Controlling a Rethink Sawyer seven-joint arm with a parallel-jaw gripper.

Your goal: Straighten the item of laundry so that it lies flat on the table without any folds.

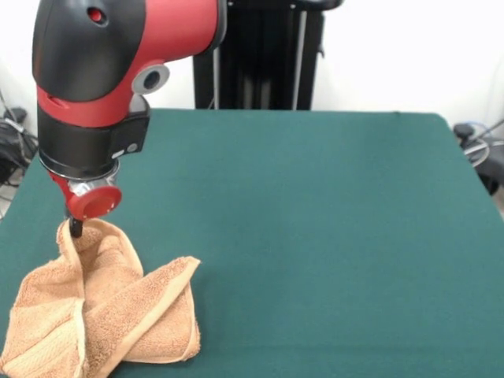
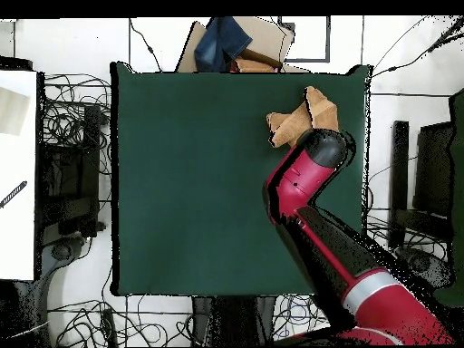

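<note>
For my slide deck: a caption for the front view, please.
Sawyer gripper lifts a peak of the crumpled peach terry towel at the green table corner.

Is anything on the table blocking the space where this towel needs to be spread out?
Nothing visible does. The gripper is at the raised top of the crumpled towel, which lies bunched near one corner of the table. The green surface beside the towel shows no other objects in either view.

Front camera sits low and close, facing the worktop (image 1: 315,205); overhead camera looks straight down; both share it.
</note>
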